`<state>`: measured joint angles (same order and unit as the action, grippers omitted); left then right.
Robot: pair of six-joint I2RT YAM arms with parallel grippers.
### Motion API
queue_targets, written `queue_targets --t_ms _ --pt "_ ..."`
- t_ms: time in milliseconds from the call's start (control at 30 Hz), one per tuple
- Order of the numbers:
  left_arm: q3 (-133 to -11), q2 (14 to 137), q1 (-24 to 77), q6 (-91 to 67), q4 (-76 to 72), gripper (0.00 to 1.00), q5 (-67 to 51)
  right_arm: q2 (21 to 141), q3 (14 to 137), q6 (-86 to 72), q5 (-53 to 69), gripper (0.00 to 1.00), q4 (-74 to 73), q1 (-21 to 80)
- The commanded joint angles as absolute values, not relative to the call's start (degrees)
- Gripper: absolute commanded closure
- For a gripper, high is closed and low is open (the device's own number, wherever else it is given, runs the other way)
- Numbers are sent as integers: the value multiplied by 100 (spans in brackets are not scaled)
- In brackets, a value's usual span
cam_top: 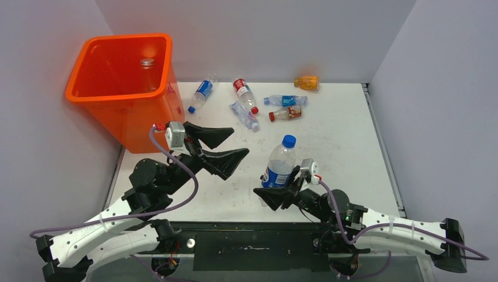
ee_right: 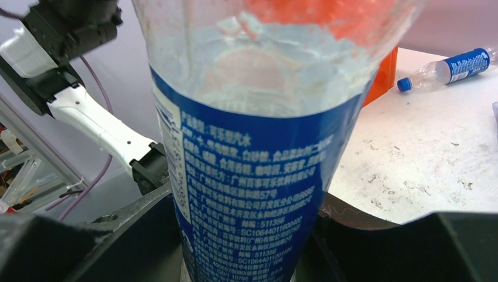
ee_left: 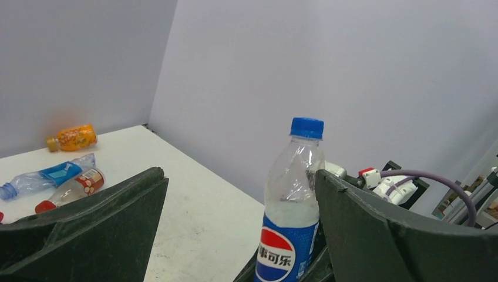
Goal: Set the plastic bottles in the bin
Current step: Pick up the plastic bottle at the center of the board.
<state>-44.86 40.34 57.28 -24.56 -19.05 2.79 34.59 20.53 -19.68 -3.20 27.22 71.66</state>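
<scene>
Pepsi bottle, clear with a blue cap and blue label, was held upright in the air above the front of the table. Your right claw was clamped low on its body. In your right wrist view the label filled the middle of the frame, with a dark finger pressed against it on each side.

Your left claw was spread wide with nothing between its fingers. It hung over the table just beside the near corner of the bin, and its tips pointed toward the held bottle. In the left wrist view that bottle stood between the two parted fingers, farther off and clear of both.

The bin sat at the far left of the table against the wall. The top of a clear bottle with a silvery cap showed inside it near the far wall.

You had six more bottles lying on their sides along the back of the table:
- a blue-labelled bottle close to the bin
- a red-labelled bottle beside that
- a crumpled clear bottle just in front of the red one
- a second blue-labelled bottle farther right
- a red-capped bottle touching or nearly touching its near side
- an orange bottle against the back wall, apart from the others
</scene>
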Motion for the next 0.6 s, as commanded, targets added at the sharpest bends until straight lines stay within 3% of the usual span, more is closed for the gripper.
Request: queue_targets --t_ms 0,167,367,400,567 --pt "-5254 4503 5746 -2319 -1498 4 -205 3665 2026 -1872 -382 95 3370 7150" --pt "-6130 5198 5748 -2150 -907 4 -977 4024 2244 -1821 -255 95 3234 7185" --pt "-6574 5667 5788 -1995 -255 0 -1116 4075 2305 -1785 -359 95 3077 7229" --pt "-6582 5695 5796 -1981 -245 6 -1120 4092 2317 -1777 -366 95 3059 7225" --pt "-6781 5881 5797 -1912 82 15 -989 4186 2337 -1768 -361 95 3071 7251"
